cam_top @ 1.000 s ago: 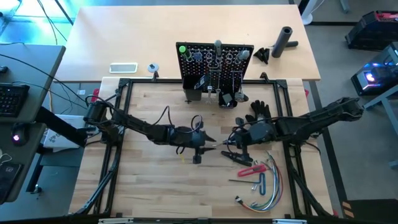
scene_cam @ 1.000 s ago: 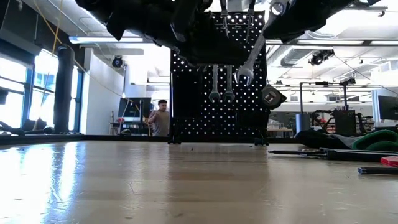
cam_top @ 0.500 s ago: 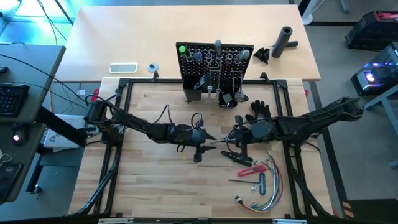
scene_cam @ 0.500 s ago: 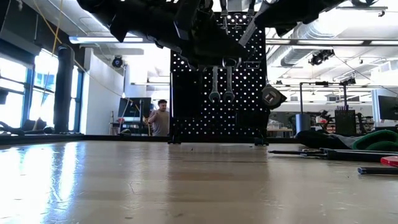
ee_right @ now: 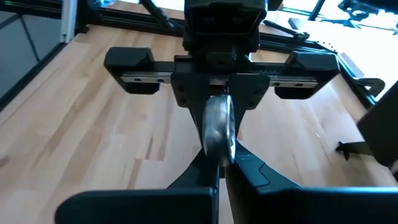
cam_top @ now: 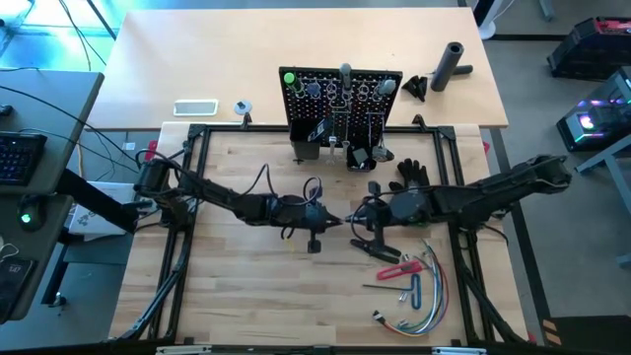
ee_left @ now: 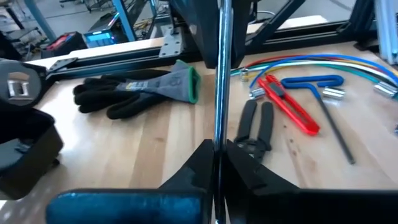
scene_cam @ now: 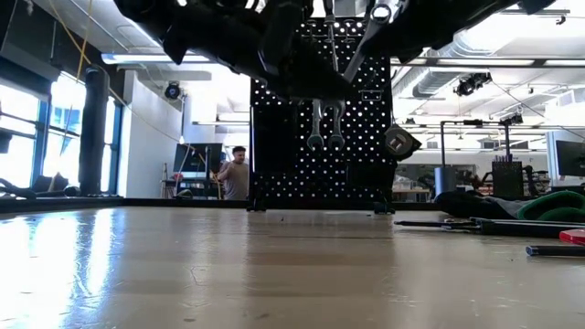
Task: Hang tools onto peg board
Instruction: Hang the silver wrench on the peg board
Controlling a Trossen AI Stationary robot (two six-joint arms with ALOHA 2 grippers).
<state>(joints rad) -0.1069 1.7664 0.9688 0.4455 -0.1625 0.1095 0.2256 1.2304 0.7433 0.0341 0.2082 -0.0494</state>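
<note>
Mid-handover above the bench: left gripper (cam_top: 327, 221) and right gripper (cam_top: 357, 223) both clench one silver wrench (ee_left: 219, 81); next, one must release.

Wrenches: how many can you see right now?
3: two wrenches hang side by side on the peg board; a third wrench is clamped between both grippers above the table. Others may be hidden.

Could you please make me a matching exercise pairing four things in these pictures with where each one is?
Things:
1. silver metal wrench
2. black fabric glove
3. black perforated peg board
4. red-handled cutter

Places:
A. upright at the table's far edge
B. clamped in both tools
C. flat beside the black pliers
D. flat near the right arm

Pairs: 1-B, 2-D, 3-A, 4-C
</note>
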